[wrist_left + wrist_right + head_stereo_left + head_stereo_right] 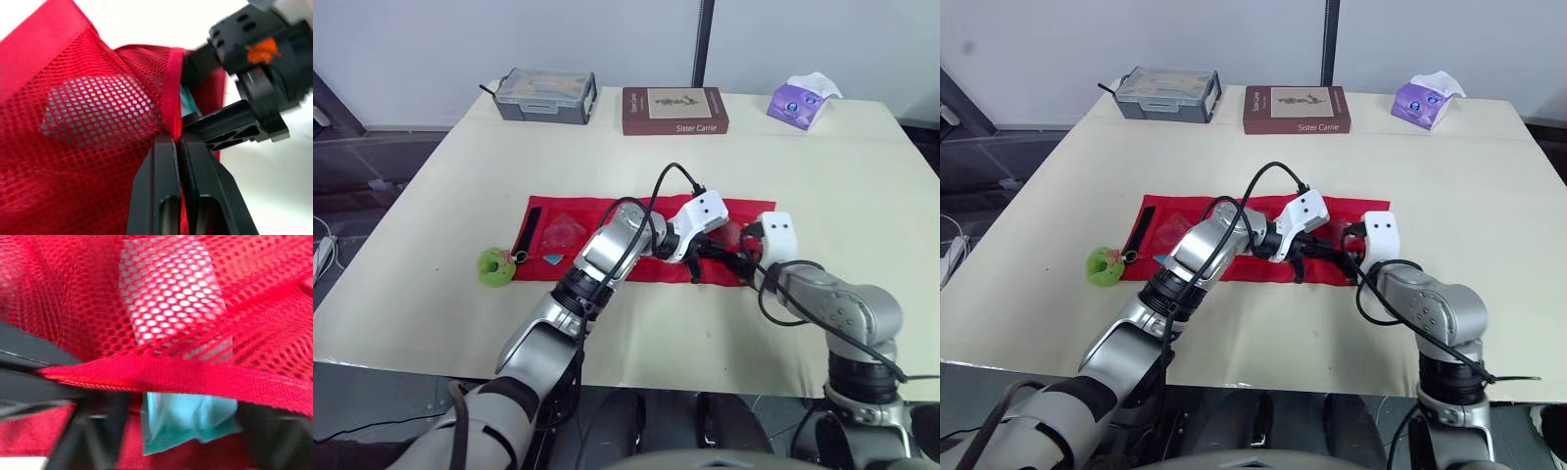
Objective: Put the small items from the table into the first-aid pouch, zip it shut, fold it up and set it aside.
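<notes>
Plainly, left gripper [177,142] jaws shut on pouch [578,207] rim; right gripper [736,257] blurred by teal packet [188,423], grip untellable.

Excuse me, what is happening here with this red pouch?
The robot is packing the red first-aid pouch, lying open and flat on the table. Its left tool is shut on the hem of a mesh pocket near the pouch's right end; the right tool is close beside it, where a teal packet sits at the pocket mouth. A green round item lies by the pouch's left end. Nothing is zipped or folded yet.
</notes>
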Robot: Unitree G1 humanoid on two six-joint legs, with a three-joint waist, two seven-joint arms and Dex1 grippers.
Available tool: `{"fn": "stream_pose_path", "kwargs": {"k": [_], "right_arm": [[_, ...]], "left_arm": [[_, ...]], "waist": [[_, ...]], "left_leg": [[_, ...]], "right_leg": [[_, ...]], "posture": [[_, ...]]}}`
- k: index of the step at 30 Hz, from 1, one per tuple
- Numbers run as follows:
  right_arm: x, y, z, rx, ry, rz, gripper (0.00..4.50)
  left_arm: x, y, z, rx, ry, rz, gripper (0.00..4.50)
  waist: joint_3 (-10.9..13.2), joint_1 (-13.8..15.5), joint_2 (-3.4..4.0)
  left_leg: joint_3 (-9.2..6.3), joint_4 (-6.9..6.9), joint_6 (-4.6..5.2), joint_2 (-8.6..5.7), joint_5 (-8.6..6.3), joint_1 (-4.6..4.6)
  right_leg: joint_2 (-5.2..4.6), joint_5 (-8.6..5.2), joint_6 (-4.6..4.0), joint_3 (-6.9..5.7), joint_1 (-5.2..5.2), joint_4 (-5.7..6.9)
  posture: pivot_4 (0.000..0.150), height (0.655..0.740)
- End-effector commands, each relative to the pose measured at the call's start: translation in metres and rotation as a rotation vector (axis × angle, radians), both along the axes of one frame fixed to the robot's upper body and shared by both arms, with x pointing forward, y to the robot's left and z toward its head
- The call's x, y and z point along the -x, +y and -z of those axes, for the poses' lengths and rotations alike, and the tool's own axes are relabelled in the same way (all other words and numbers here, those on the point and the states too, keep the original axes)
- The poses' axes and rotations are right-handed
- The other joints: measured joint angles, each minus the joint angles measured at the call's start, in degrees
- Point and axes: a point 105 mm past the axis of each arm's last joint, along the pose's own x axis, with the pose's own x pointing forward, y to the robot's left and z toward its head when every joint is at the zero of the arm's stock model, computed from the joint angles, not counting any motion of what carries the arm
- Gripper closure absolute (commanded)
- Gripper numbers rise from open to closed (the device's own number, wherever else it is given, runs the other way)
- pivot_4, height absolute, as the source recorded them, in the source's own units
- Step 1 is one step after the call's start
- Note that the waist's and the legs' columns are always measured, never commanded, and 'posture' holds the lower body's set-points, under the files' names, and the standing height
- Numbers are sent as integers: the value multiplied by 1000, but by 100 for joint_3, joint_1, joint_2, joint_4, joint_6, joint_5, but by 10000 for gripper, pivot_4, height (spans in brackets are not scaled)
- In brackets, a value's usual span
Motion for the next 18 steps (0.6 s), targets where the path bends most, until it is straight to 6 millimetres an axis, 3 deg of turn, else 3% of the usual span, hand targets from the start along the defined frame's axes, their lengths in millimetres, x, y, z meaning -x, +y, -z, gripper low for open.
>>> {"fn": "stream_pose_path", "kwargs": {"k": [1,5,9,11,15,18], "right_arm": [[34,19,-25,17,-110,-260,9495],[52,12,-22,66,-122,-322,9495],[57,13,-19,47,-116,-337,20843],[57,12,-16,40,-106,-324,28999],[41,6,-7,85,-113,-257,44120],[18,1,-6,94,-149,-170,44120]], "left_arm": [[-8,0,-1,-16,-36,-12,45000],[-12,1,-2,-13,-43,-15,45000],[-13,0,-2,-11,-45,-16,45000],[-13,-1,-2,-10,-45,-14,45000],[-7,-4,-1,-5,-42,9,45000],[-1,-7,1,-4,-36,31,45000]], "waist": [[1,-6,0],[0,-133,0],[0,-161,0],[0,-147,0],[1,-139,-1],[1,-153,-2]], "left_leg": [[0,1,1,-2,0,-2],[2,-2,2,2,-1,5],[5,-3,2,14,-1,10],[4,-3,2,16,-1,8],[5,-2,1,13,-1,5],[7,-2,1,11,-1,6]], "right_leg": [[0,-1,1,3,0,-2],[19,-1,2,16,-1,-2],[23,-2,2,20,-1,1],[23,-2,2,19,-2,1],[20,-2,2,20,-2,-1],[20,-2,2,23,-2,-1]], "posture": [[1500,7400],[1500,7400],[1500,7400],[1500,7400],[1500,7400],[1500,7400]]}}
